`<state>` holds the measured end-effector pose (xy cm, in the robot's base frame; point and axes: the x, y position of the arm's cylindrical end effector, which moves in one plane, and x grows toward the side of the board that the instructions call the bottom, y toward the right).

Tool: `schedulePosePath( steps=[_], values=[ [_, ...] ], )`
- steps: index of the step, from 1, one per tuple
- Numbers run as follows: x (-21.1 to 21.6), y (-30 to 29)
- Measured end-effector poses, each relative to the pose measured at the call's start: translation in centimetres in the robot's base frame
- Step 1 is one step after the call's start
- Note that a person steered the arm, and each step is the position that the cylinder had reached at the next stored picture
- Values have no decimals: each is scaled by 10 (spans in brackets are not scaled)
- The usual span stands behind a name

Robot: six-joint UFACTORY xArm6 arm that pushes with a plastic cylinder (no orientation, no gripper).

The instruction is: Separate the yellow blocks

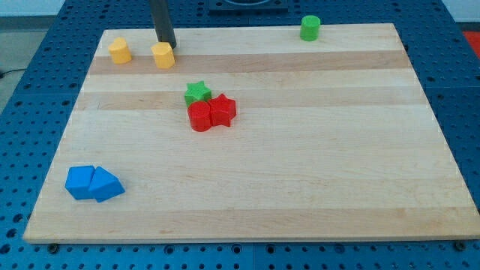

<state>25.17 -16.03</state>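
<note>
Tip at the far side of the right-hand yellow block, far-left of the board.

My tip (pixel 166 43) has no jaws to open or close; it seems to touch the yellow hexagonal plastic block (pixel 163 55); the yellow heart-shaped plastic block (pixel 119 52) lies near on its left, so separating them favours a rightward push.

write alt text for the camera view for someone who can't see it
My tip touches the top edge of one yellow block, with a second yellow block apart to its left, near a wooden board's top-left corner. Mid-board sit a green star and two red blocks; two blue blocks bottom-left, a green cylinder top-right.
</note>
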Motion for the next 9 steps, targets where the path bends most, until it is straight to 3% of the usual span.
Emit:
schedulePosePath(
  steps=[2, 4, 5, 7, 8, 9],
  values=[
    [35, -6],
    [83, -62],
    [105, -54],
    [80, -36],
    [122, 6],
    [130, 27]
  ],
)
